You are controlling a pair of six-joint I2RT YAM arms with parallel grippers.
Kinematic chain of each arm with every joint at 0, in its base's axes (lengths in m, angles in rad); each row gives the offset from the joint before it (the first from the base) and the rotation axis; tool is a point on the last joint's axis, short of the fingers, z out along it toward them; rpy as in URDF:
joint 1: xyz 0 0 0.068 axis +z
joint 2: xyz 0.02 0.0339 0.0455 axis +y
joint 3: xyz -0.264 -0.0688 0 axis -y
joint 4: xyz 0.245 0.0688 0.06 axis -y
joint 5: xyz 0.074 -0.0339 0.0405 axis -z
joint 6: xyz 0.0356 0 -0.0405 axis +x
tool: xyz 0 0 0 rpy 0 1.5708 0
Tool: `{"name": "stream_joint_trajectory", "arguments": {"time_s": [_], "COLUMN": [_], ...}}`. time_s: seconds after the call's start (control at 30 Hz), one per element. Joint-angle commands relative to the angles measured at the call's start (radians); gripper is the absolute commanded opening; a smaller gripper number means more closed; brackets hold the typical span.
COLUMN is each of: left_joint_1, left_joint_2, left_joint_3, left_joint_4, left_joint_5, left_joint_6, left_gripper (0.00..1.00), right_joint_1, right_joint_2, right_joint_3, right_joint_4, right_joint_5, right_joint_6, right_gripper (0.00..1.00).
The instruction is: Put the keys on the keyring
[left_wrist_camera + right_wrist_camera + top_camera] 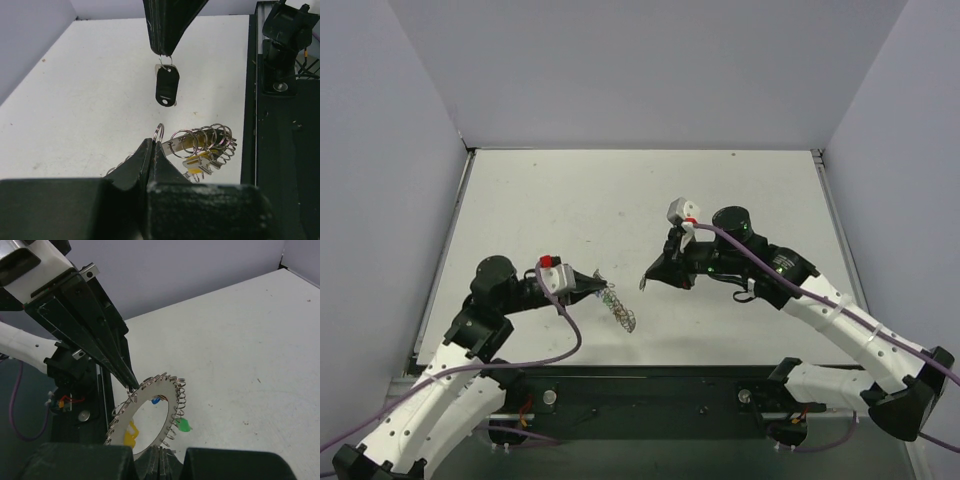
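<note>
The keyring [622, 308] is a silvery ring with a coil-like rim, held up off the table. My left gripper [597, 284] is shut on one small loop at its rim, seen in the left wrist view [153, 142] and the right wrist view [132, 385]. Yellow [131, 432], blue [156, 400] and green [183, 425] keys hang on the keyring [167, 390]. My right gripper [648, 278] is shut on the small ring of a black-headed key [166, 86], which hangs just beyond the keyring [200, 142]. The right gripper [160, 454] hides that key in its own view.
The white table [620, 200] has grey walls at the left, back and right. The black base rail [650, 385] with both arm mounts runs along the near edge, on the near side of the keyring. The right arm's base [287, 45] stands on the rail.
</note>
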Motion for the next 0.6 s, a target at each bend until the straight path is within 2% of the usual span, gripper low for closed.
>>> {"name": "stream_joint_trajectory", "arguments": {"time_s": [0.0, 0.23, 0.57], "left_joint_1": [-0.031, -0.041, -0.041], "left_joint_2": [-0.12, -0.294, -0.362], "left_joint_3": [-0.057, -0.149, -0.208], "left_joint_4": [0.187, 0.265, 0.334], "left_joint_5": [-0.013, -0.042, -0.05], "left_joint_6": [0.12, 0.283, 0.37], "left_gripper": [0.0, 0.0, 0.0], "right_joint_1": [0.001, 0.001, -0.003], "right_joint_2": [-0.069, -0.084, -0.041], "right_joint_3": [0.04, 0.058, 0.078], "right_joint_4": [-0.027, -0.027, -0.026], "right_joint_5": [-0.103, -0.14, -0.163], "right_joint_6": [-0.054, -0.074, -0.1], "right_gripper": [0.0, 0.0, 0.0]}}
